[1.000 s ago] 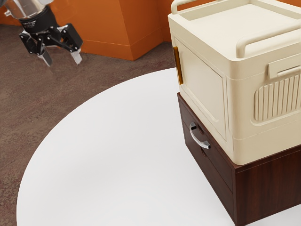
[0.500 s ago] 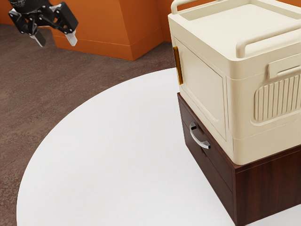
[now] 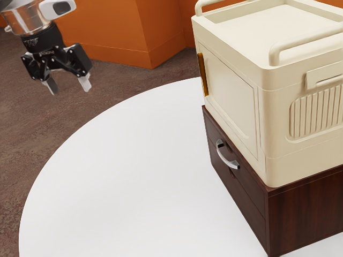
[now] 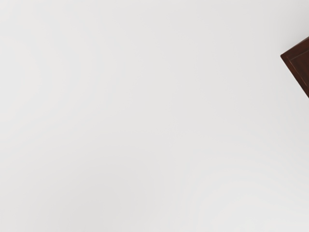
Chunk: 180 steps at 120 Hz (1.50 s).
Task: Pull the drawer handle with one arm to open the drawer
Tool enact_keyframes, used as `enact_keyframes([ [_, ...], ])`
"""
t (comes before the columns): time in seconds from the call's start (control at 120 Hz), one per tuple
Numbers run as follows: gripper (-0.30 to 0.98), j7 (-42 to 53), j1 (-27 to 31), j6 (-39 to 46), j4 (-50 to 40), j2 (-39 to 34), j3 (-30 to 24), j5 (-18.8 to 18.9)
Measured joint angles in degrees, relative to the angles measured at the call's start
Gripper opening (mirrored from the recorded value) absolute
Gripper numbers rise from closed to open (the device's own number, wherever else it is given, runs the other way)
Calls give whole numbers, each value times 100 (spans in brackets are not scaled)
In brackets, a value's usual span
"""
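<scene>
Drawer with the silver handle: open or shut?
Shut: the drawer front lies flush with the dark cabinet, not jutting out past its edges.

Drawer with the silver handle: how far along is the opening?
Done: nothing visible; the drawer looks flush with its cabinet. In hand: nothing; the open end effector hangs well away from the handle. Left: apparently everything, reaching the handle, taking hold and pulling.
</scene>
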Motion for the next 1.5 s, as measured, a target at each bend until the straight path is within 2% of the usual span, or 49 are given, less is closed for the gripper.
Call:
enact_keyframes([
  [0.033,69,-7,153,32,27,-7,-150,44],
  [0.067,69,-12,511,94,40,-26,-535,78],
  [0.158,69,-24,2624,233,43,-94,-2771,139],
  [0.208,69,-30,3383,290,37,-155,-3594,181],
  [0.275,69,-39,3746,352,37,-195,-4020,259],
  [0.383,69,-52,3797,418,-39,-188,-4177,368],
  [0.442,69,-64,3704,620,-856,-715,-4269,464],
  [0.525,69,-81,3487,1197,-2752,-1916,-4459,610],
  [0.608,69,-96,3438,1938,-4346,-2755,-4522,694],
  [0.667,69,-105,3346,2290,-5111,-3194,-4534,732],
  [0.75,69,-117,3046,2336,-5797,-3630,-4514,760],
  [0.9,69,199,2503,2175,-6080,-3877,-4497,775],
  [1.05,69,2024,2344,2471,-6010,-3713,-4495,813],
  [1.117,69,2916,1817,2651,-6004,-3702,-4433,990],
  [1.225,69,4114,253,2882,-5890,-3655,-3617,1518],
  [1.283,69,4663,-297,3017,-5745,-3490,-3373,1745],
  [1.367,69,5361,-617,3213,-5537,-3214,-3236,1956],
  [1.5,69,6247,-704,3854,-5464,-2809,-3050,2091],
])
